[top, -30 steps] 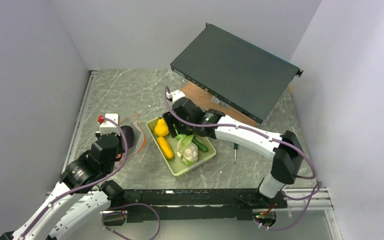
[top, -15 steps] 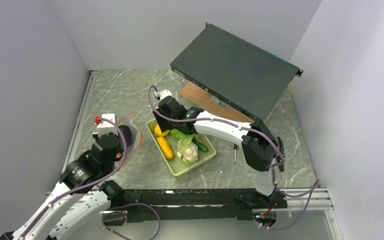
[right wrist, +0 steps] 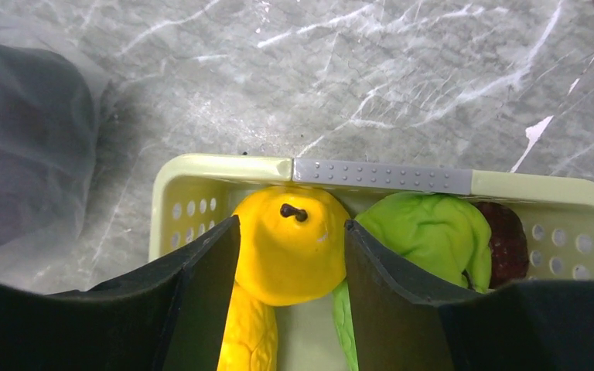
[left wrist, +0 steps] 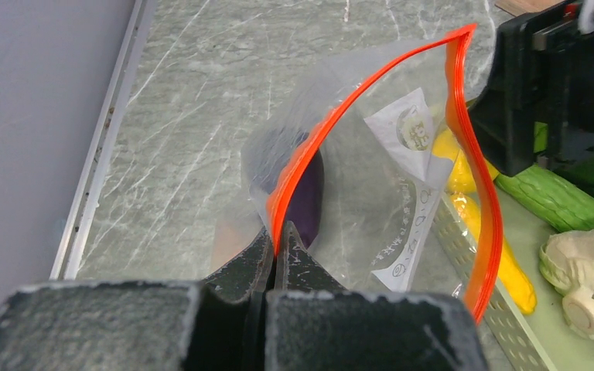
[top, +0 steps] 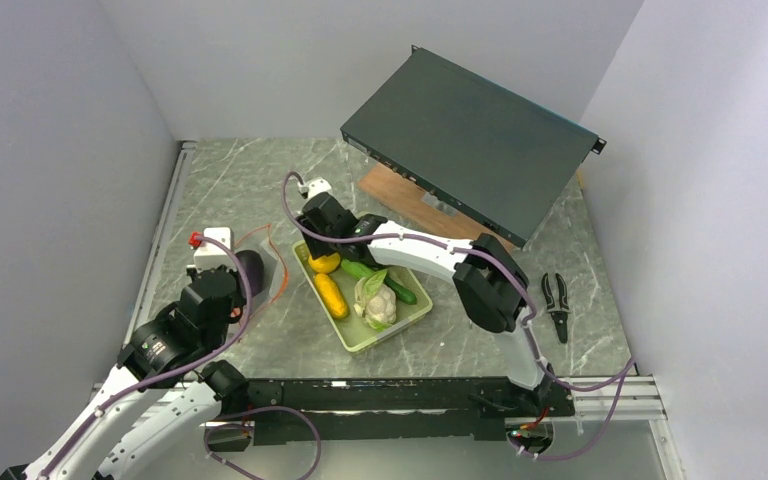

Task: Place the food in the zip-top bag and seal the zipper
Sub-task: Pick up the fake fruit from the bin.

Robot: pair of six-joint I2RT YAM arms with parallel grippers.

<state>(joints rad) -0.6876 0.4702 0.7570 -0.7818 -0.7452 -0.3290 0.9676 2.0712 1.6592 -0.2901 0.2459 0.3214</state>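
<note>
Left gripper (left wrist: 277,239) is pinched shut on the zipper (left wrist: 309,147), propping the zip-top bag (left wrist: 371,178) open with the eggplant (left wrist: 307,202) inside, and the right gripper (right wrist: 290,228) just swung over the pear (right wrist: 290,251) in the basket (right wrist: 224,166), jaws narrowing round it (can't tell if gripping yet), so pear probably goes next.

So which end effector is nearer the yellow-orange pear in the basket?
Right. The right end effector straddles the pear; the left end effector is away to the left, pinching the rim of the zip-top bag.

The basket (top: 360,343) sits mid-surface (top: 230,180), holding pear (top: 324,263), corn (top: 331,295), cucumber (top: 400,291) and cauliflower (top: 378,303). The zip-top bag (left wrist: 402,201), eggplant (left wrist: 306,202) inside, lies left of it. Pliers (top: 558,305) lie near the right edge.
</note>
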